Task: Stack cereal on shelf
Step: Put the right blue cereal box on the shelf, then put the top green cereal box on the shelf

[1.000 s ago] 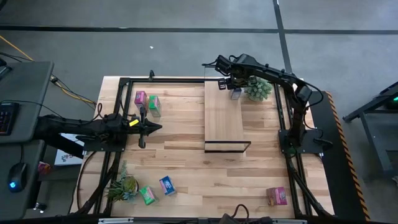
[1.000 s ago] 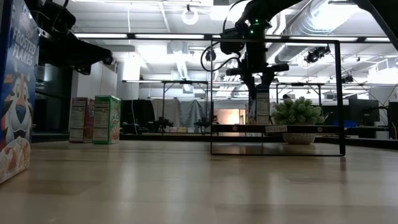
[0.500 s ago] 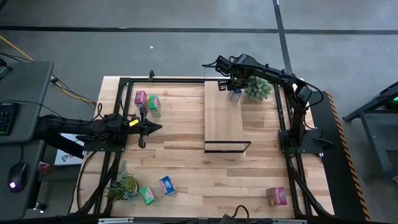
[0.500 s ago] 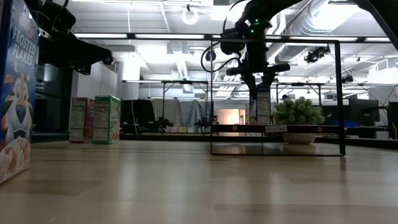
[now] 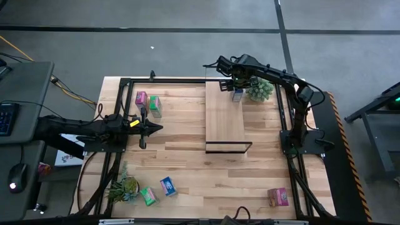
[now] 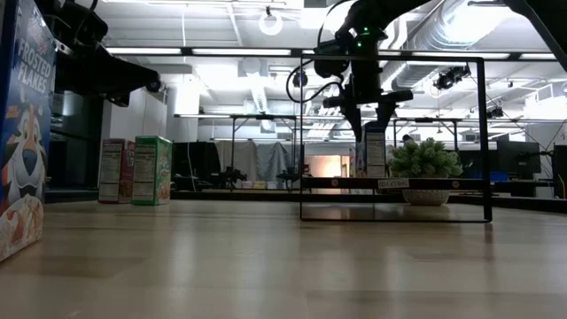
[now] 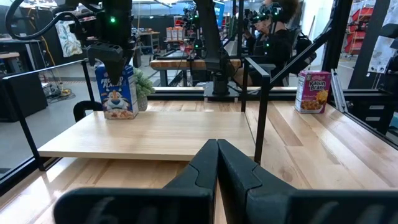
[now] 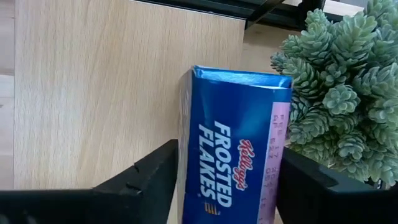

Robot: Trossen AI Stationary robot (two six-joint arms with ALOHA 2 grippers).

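Bright ceiling strip lights (image 6: 168, 50), backlit dim low view.

The blue cereal box (image 8: 233, 146) on the shelf (image 5: 224, 115) carries white "Frosted Flakes" lettering, a red brand script and a pale pink side panel; the shelf board is light wood with a fine grain and a thin black wire frame. The potted plant (image 8: 339, 87) beside it is pale grey-green, and the desk (image 5: 187, 169) is striped butcher-block wood in tan tones. Loose boxes on the desk read as pink (image 5: 140, 98), green (image 5: 154, 105), green (image 5: 148, 196), blue (image 5: 167, 185) and, apparently, magenta with yellow (image 5: 279, 197).
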